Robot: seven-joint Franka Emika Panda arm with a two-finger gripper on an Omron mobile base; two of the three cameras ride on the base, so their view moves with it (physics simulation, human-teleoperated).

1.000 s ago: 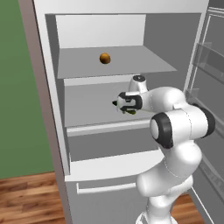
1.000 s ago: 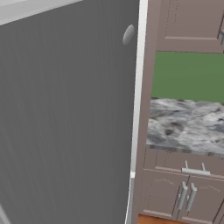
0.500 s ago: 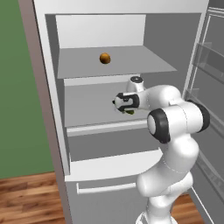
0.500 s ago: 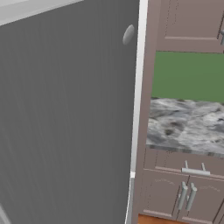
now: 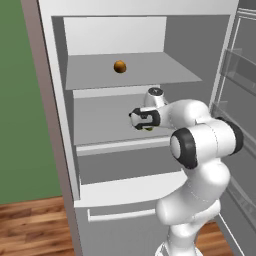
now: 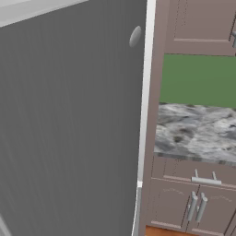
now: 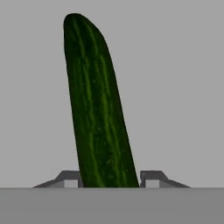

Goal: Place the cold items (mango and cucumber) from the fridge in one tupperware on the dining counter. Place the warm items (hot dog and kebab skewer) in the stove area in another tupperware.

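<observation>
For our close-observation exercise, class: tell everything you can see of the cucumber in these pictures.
The cucumber is a slender, dark green rod with paler green streaks along its length and a rounded far tip. In the hand view it lies on the pale grey fridge shelf, running away from the camera. The gripper has a finger pressed against each side of its near end.

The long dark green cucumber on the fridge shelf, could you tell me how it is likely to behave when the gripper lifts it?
The long dark green cucumber looks straight and solid, so it probably stays stiff. The gripper brackets it near one end, so the far end may sag or pivot downward. Its rounded, glossy skin may slip or roll between the narrow fingertips.
</observation>
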